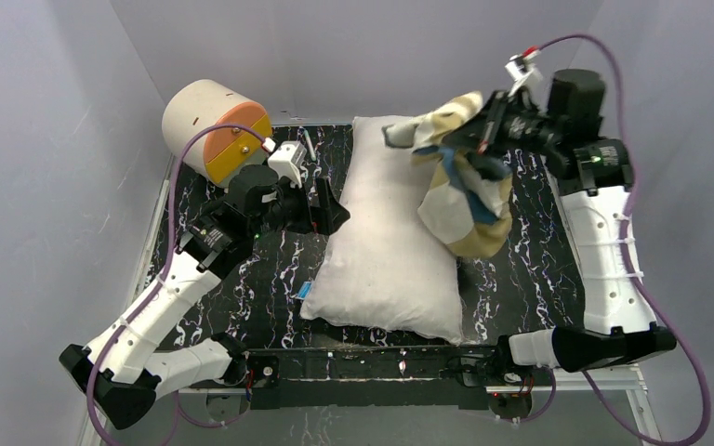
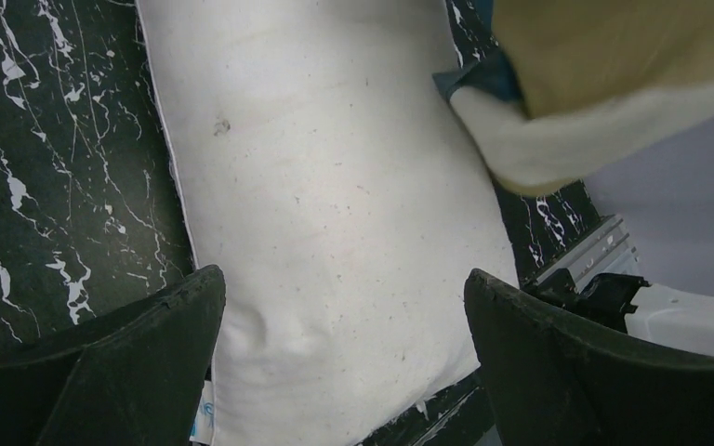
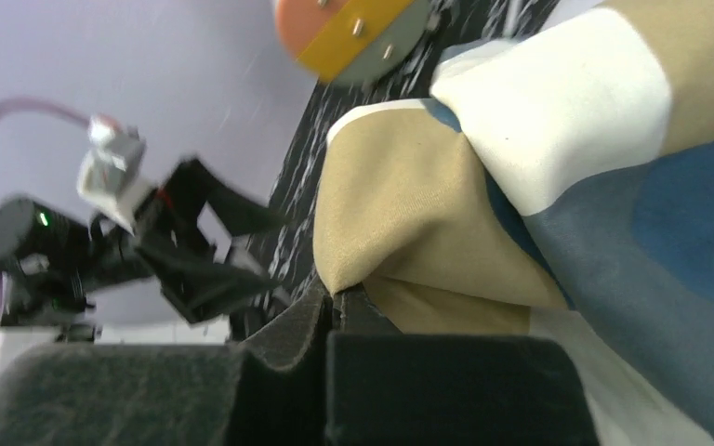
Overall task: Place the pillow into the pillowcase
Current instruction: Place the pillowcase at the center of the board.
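Observation:
The plain white pillow [image 1: 386, 242] lies lengthwise in the middle of the black marbled table [image 1: 242, 288]. The pillowcase [image 1: 465, 186], in blue, tan and cream blocks, hangs bunched over the pillow's far right side. My right gripper [image 1: 483, 135] holds it up there. In the right wrist view that gripper [image 3: 335, 297] is shut on a tan fold of the pillowcase [image 3: 521, 186]. My left gripper [image 1: 330, 209] stands open at the pillow's left edge. The left wrist view has its jaws wide apart [image 2: 344, 283] above the pillow [image 2: 335, 186], holding nothing, with the pillowcase [image 2: 604, 84] hanging at upper right.
A cream-and-orange cylinder [image 1: 214, 125] sits at the back left corner, close behind my left arm. A thin pen-like object [image 1: 309, 144] lies near it. Grey walls enclose the table on three sides. A metal rail [image 1: 372, 358] runs along the near edge.

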